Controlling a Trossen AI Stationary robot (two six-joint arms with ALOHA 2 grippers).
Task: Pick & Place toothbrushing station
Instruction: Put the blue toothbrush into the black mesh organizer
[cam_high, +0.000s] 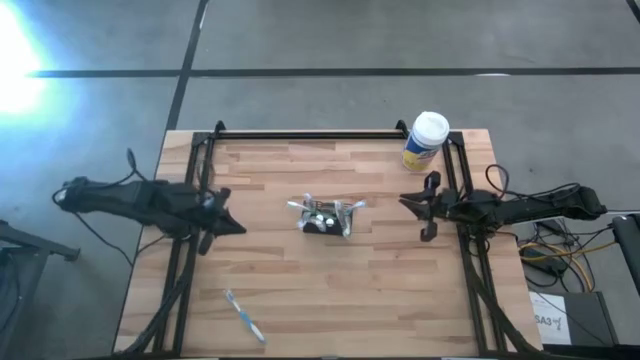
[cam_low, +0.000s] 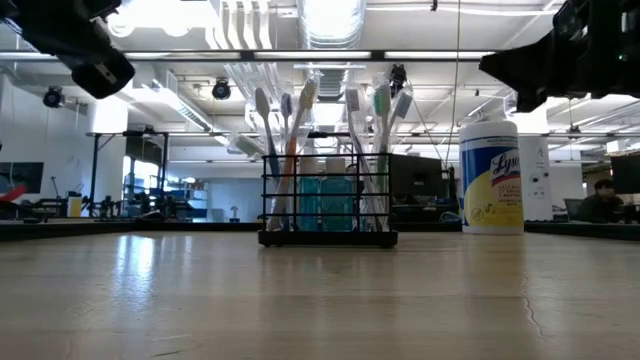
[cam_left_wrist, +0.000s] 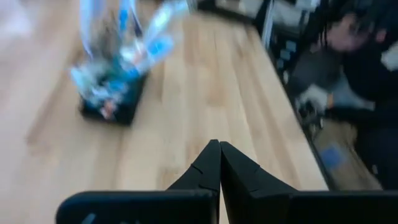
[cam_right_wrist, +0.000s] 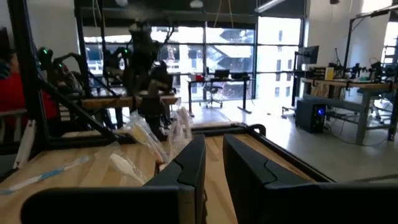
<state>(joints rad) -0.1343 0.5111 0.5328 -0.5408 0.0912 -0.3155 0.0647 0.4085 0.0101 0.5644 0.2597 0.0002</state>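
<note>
The toothbrushing station (cam_high: 325, 218) is a small black mesh holder that stands on its base at the middle of the wooden table. Several toothbrushes stick up out of it (cam_low: 327, 185). It shows blurred in the left wrist view (cam_left_wrist: 112, 93). My left gripper (cam_high: 238, 227) hangs above the table to the left of the holder, shut and empty, its fingertips together (cam_left_wrist: 219, 163). My right gripper (cam_high: 412, 204) hovers to the right of the holder. A narrow gap shows between its fingers (cam_right_wrist: 214, 168), with nothing in it.
A white-lidded, yellow-labelled canister (cam_high: 427, 140) stands at the table's far right corner. A loose toothbrush (cam_high: 244, 316) lies flat near the front left edge. Black rails (cam_high: 310, 133) frame the table's far, left and right sides. Bare wood surrounds the holder.
</note>
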